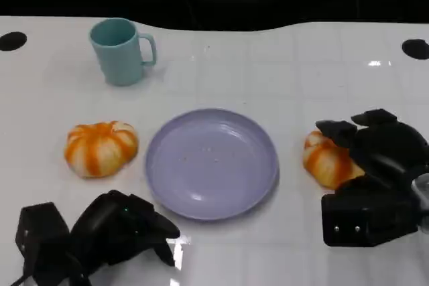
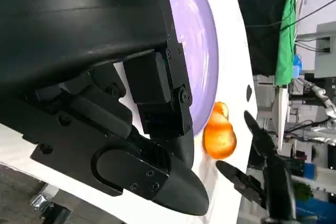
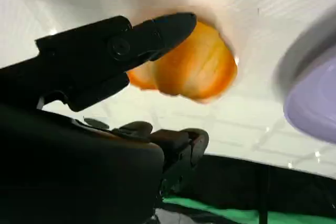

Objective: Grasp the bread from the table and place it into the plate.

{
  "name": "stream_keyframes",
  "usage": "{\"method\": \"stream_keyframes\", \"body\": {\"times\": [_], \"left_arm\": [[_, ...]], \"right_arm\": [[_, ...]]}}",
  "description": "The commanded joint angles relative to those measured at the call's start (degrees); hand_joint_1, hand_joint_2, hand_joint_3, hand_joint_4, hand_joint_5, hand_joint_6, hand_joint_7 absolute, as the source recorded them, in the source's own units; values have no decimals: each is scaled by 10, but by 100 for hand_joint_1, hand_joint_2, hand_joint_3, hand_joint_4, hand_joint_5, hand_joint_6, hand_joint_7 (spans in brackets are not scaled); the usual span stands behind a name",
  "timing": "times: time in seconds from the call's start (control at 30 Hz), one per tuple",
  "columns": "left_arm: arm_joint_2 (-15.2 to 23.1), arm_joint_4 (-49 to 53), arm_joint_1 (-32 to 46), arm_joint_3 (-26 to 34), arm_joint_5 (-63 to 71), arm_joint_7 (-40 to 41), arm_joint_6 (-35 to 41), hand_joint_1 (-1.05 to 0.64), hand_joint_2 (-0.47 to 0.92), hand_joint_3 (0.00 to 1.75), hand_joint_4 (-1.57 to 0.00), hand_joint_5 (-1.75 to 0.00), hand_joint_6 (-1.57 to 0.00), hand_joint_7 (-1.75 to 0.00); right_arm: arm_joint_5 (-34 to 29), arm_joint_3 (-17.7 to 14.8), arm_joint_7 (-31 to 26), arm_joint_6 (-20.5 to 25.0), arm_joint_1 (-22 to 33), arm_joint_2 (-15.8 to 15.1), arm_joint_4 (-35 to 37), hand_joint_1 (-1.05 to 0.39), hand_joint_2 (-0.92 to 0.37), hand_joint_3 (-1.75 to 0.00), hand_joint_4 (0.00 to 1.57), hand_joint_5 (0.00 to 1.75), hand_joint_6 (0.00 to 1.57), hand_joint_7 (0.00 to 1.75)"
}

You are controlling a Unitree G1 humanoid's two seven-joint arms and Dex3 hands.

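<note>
- right hand (image 1: 375, 165) at right edge of head frame, fingers (image 1: 342, 128) spread over the right bread (image 1: 328, 160); fingers reach across the bun's top and right side, bun sits on the surface (image 1: 301, 58); can't tell if fingers actually press it or have hold of it
- right wrist frame: one black finger (image 3: 157, 35) lies across the orange bun (image 3: 199, 66), other fingers lower down and apart from it; contact unclear
- right bread is just right of the plate (image 1: 212, 163), small gap between them, not on the plate
- plate is lavender, round, center of head frame, nothing in it
- second bread, left bread (image 1: 100, 148), orange-and-white striped, left of the plate, on the surface, near the plate rim but apart
- left hand (image 1: 124, 229) at lower left of head frame, below the left bread and lower-left of the plate, fingers curled in, holding nothing, resting low near the surface
- left wrist frame: left hand's black shell in foreground, plate (image 2: 202, 51) beyond it, right bread (image 2: 219, 135) past the plate's far rim with right-hand fingers (image 2: 262, 140) beside it
- teal mug (image 1: 122, 51) upper left of head frame, upright, handle pointing to frame right, well apart from both buns
</note>
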Motion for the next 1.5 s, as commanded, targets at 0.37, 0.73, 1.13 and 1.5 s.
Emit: {"method": "stream_keyframes", "body": {"times": [0.37, 0.73, 1.13, 1.5], "left_arm": [[8, -9, 5, 3, -4, -2, 3, -105, 84, 0, -125, -91, -157, -4], [8, -15, 9, 1, -2, 1, 0, -105, 84, 0, -125, -90, -157, -4], [10, -22, 12, -1, 2, 6, 9, -105, 83, 0, -126, -90, -157, -7], [10, -22, 12, -1, 0, 3, 9, -105, 84, 0, -127, -90, -157, -6]], "right_arm": [[28, 34, -33, 0, -65, 15, 126, -68, -85, 0, 16, 23, 25, 0], [45, 42, -149, -58, -92, 31, 236, -34, -91, -8, 63, 73, 64, 9], [42, 77, -326, -152, -130, 39, 351, -21, -77, -51, 84, 175, 65, 164], [68, 55, -445, -192, -129, 51, 320, -12, -32, -120, 93, 175, 69, 175]]}}
